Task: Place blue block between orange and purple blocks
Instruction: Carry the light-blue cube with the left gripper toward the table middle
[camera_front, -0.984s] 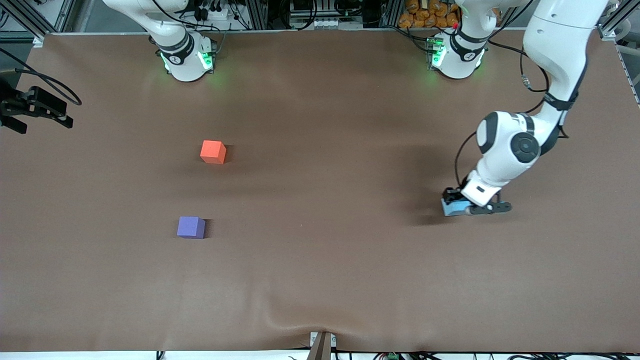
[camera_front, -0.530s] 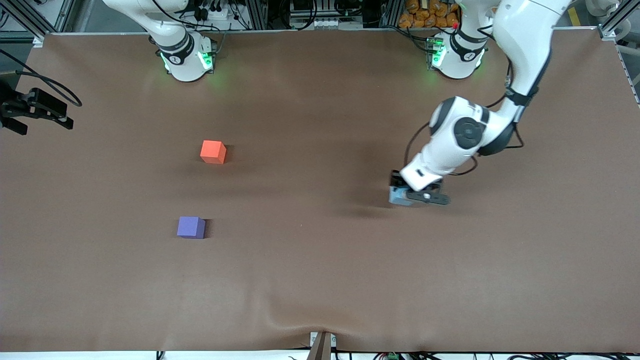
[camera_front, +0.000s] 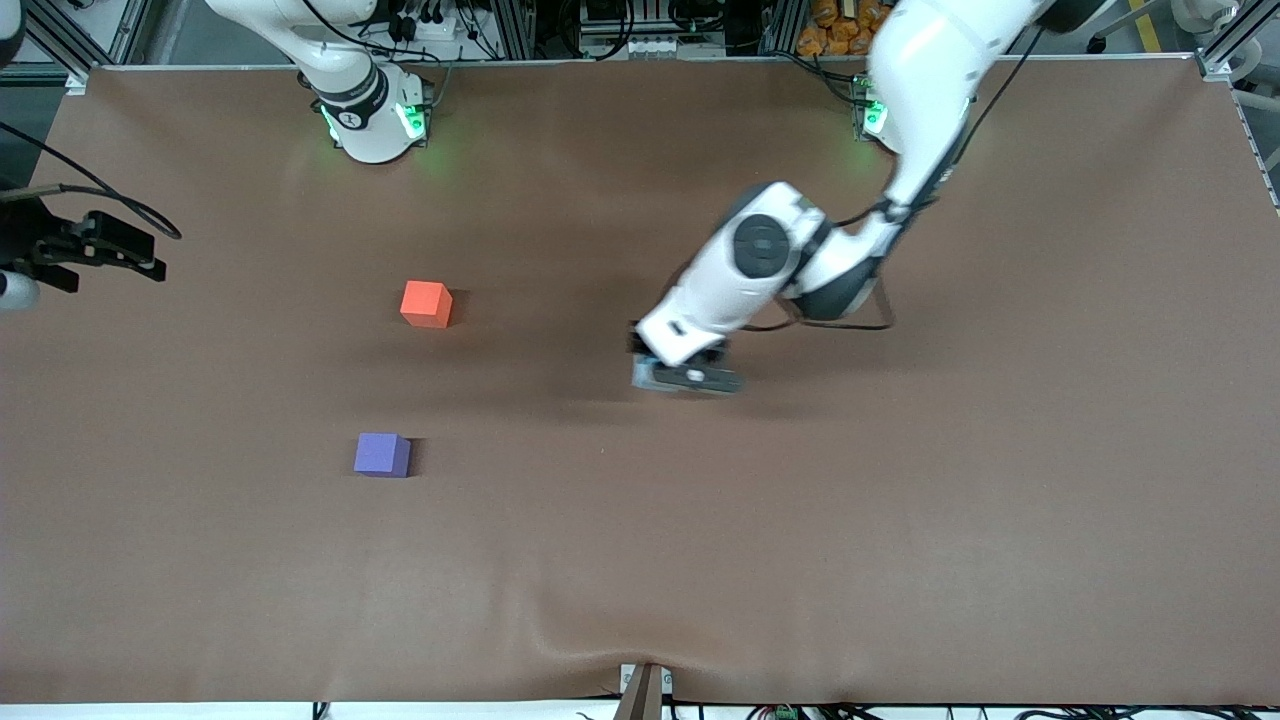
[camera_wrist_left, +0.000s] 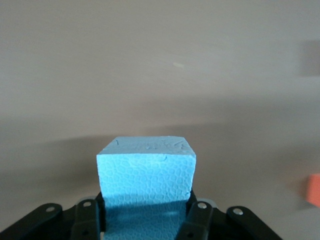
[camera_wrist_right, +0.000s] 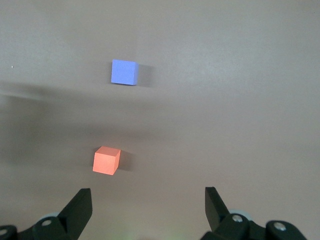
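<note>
My left gripper (camera_front: 672, 376) is shut on the light blue block (camera_front: 645, 373) and holds it above the middle of the table. In the left wrist view the blue block (camera_wrist_left: 146, 172) sits between the fingers (camera_wrist_left: 198, 220). The orange block (camera_front: 426, 303) and the purple block (camera_front: 381, 454) stand on the table toward the right arm's end, the purple one nearer the front camera, with a bare gap between them. My right gripper (camera_front: 135, 255) is open and empty, waiting at the table's edge at the right arm's end. Its wrist view shows the orange block (camera_wrist_right: 106, 160) and the purple block (camera_wrist_right: 124, 72).
The brown table cloth (camera_front: 700, 560) has a wrinkle near the front edge, where a metal bracket (camera_front: 645, 690) stands. The two arm bases (camera_front: 370, 110) stand along the back edge.
My left arm has carried the blue block from the left arm's end of the table to over the middle, toward the orange and purple blocks. The right gripper shifted slightly.
</note>
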